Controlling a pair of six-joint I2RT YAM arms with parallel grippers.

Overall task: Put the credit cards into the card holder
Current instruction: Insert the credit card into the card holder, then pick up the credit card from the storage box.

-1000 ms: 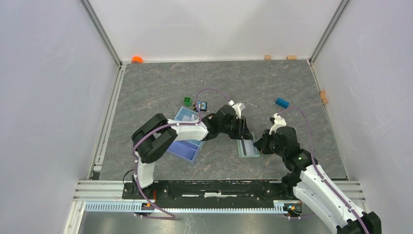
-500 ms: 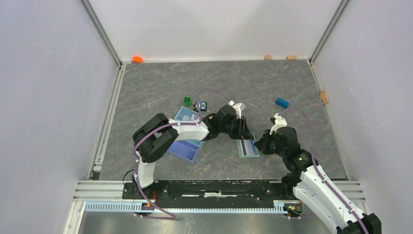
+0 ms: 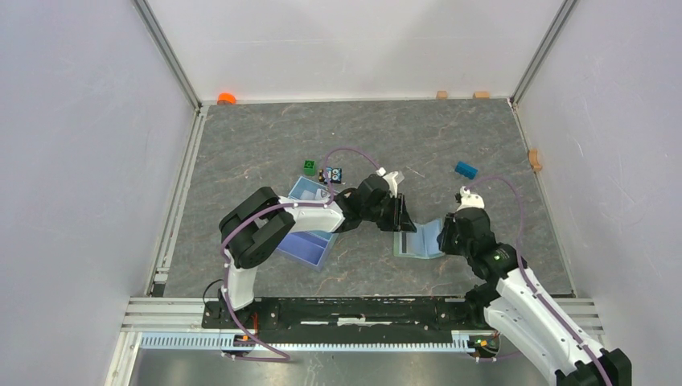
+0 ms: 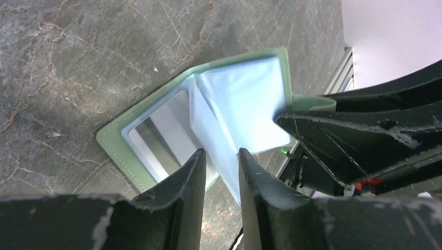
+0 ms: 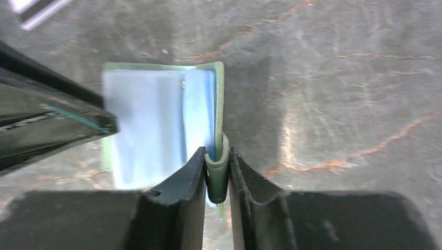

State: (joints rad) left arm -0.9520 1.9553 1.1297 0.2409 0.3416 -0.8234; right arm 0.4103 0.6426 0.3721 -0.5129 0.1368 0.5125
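The card holder lies open on the table between my two arms, sage-green outside with pale blue sleeves inside. A greyish credit card sits in its left sleeve. Another credit card with a dark stripe lies on the table beyond it. My right gripper is starting to open around the holder's green snap tab and holds that cover up. My left gripper stands narrowly open at the holder's far edge, with a loose sleeve leaf running between its fingers.
A light blue tray lies under the left arm. Behind it sit a green block and a small dark toy. A blue block lies at the right. An orange piece and wooden blocks line the walls.
My right gripper has drawn the tab to the right, so the card holder has spread wider open. The left gripper has barely moved.
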